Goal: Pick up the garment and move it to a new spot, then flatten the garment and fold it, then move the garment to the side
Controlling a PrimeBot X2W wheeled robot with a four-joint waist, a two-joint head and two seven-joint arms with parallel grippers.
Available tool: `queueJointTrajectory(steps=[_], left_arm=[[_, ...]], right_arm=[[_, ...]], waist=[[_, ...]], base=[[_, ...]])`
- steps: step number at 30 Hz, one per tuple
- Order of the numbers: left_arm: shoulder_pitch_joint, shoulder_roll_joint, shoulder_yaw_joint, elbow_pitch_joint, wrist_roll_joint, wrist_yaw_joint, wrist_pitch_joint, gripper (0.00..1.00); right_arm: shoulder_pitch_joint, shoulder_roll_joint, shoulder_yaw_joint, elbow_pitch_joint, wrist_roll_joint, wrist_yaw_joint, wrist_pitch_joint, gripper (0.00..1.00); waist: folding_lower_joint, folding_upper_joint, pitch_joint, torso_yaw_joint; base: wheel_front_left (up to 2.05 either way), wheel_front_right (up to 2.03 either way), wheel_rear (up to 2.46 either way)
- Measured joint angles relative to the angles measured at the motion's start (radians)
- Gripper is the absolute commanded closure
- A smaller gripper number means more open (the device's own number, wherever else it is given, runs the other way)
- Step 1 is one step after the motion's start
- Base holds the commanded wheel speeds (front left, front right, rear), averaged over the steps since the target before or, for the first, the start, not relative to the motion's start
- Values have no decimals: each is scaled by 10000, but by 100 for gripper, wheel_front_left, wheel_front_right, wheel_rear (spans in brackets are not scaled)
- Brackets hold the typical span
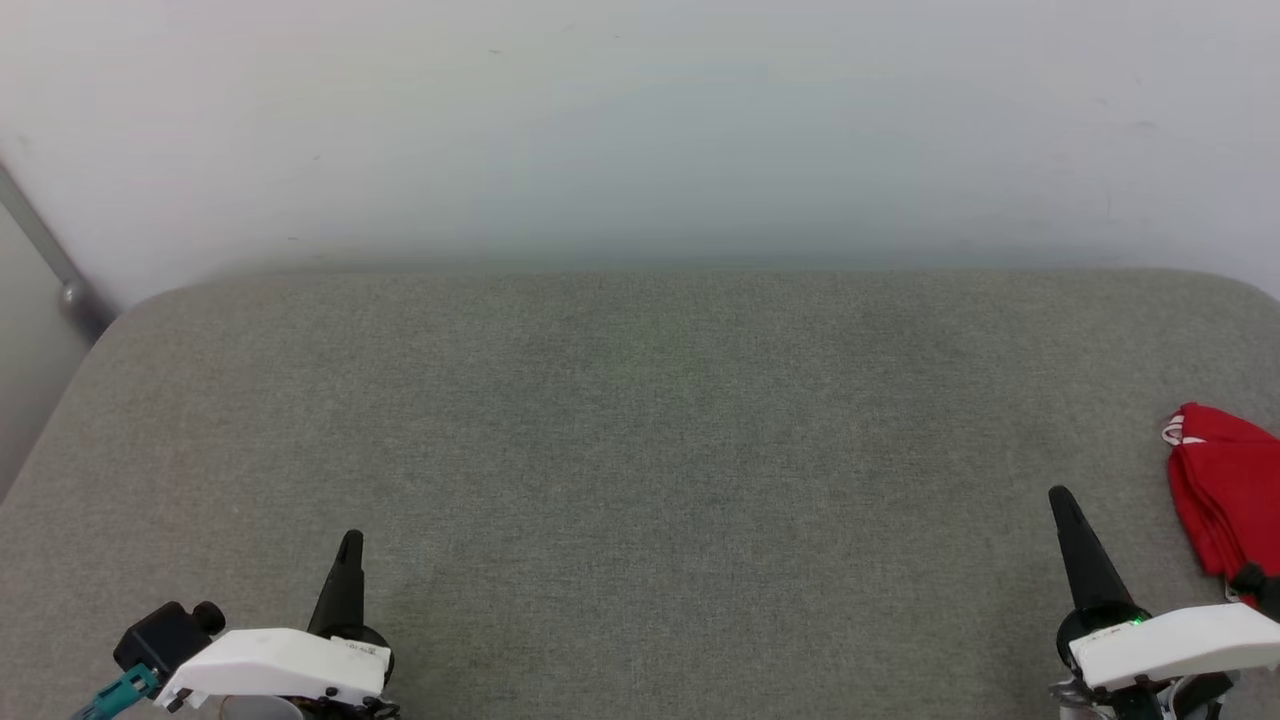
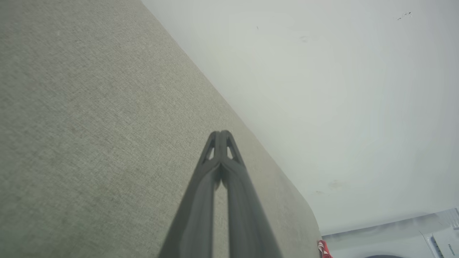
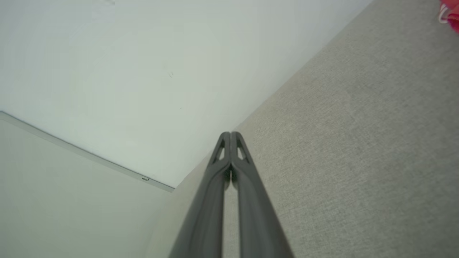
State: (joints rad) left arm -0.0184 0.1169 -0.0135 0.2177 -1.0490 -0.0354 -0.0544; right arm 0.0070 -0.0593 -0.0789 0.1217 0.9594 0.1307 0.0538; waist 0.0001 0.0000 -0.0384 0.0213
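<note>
The garment point(image 1: 1225, 490) is a folded red bundle with a bit of white trim, lying at the far right edge of the grey surface point(image 1: 640, 450) and cut off by the picture's edge. A sliver of red garment point(image 2: 322, 249) peeks in at the bottom of the left wrist view, and a corner of the garment point(image 3: 452, 14) shows at the top right of the right wrist view. My left gripper point(image 1: 350, 545) sits shut at the lower left, holding nothing. My right gripper point(image 1: 1060, 500) is shut too, just left of the garment and apart from it.
The grey fabric-covered surface runs back to a pale wall point(image 1: 640, 120). A grey metal rail point(image 1: 45, 250) slants down the wall at the far left. A white appliance point(image 2: 412, 236) shows beyond the surface's end in the left wrist view.
</note>
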Motion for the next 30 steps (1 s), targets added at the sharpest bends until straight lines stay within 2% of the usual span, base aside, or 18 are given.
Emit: queueJointTrajectory(steps=[30], left_arm=[[-398, -320, 614, 132, -2650, -439, 792, 100]], right_arm=[[-506, 33, -169, 593, 3085, 0, 268, 100]], waist=[[-1, 0, 166, -85]], base=[[0, 0, 0]])
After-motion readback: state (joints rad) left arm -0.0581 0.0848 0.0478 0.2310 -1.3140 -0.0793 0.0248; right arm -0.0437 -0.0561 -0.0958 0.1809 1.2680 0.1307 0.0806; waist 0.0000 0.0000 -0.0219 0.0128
